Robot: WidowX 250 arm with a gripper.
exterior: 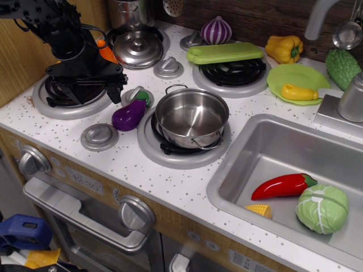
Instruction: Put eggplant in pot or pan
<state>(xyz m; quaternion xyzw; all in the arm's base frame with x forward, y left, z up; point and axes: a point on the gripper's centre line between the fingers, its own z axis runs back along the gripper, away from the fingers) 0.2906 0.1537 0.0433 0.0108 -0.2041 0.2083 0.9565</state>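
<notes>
The purple eggplant with its green stem cap lies on the white counter, just left of the pot and touching the grey stove knob behind it. The shallow steel pot stands empty on the front middle burner, wire loop handles at back left and front right. My black gripper hangs over the front left burner, up and to the left of the eggplant. Its jaws look spread wide with nothing between them.
A domed steel lid and a taller steel pot sit at the back left, with a striped onion and a green board behind the pot. The sink at right holds a red pepper, corn and cabbage.
</notes>
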